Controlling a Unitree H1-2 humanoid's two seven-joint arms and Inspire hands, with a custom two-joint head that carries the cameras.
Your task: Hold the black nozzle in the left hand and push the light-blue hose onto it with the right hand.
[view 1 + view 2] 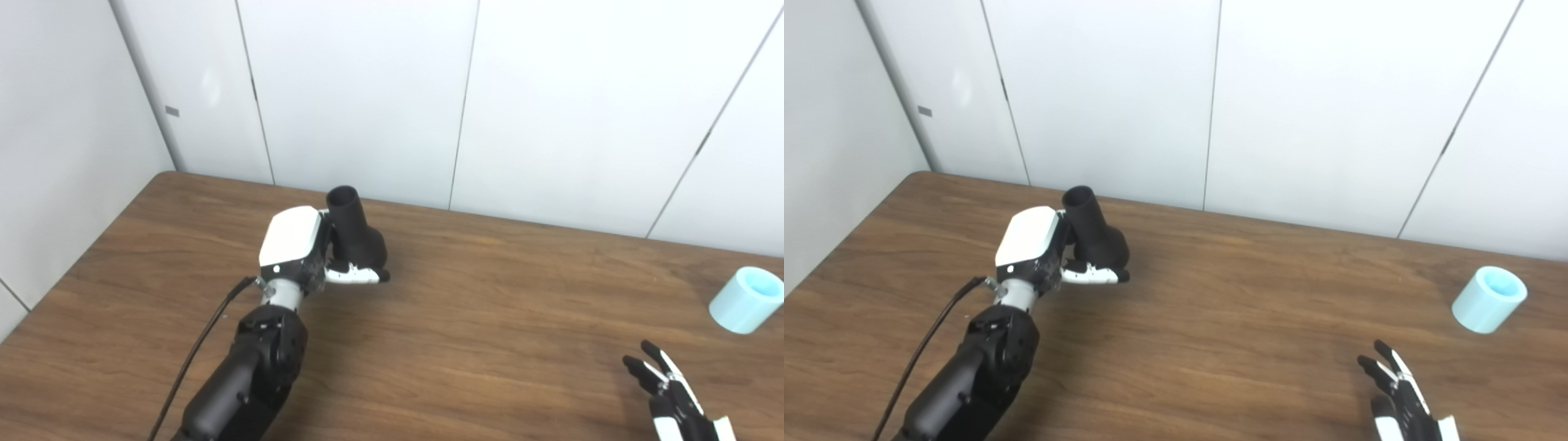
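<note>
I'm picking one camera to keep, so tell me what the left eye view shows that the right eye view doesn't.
Only the left eye view: nothing of its own. There the light-blue hose sits almost at the right edge.

Only the right eye view: bare table beyond the hose on the right, so the hose shows with room around it.

Both: the left hand shut on the black nozzle, its open end pointing up, and the right hand open at the bottom edge, apart from the hose standing on the table.
</note>
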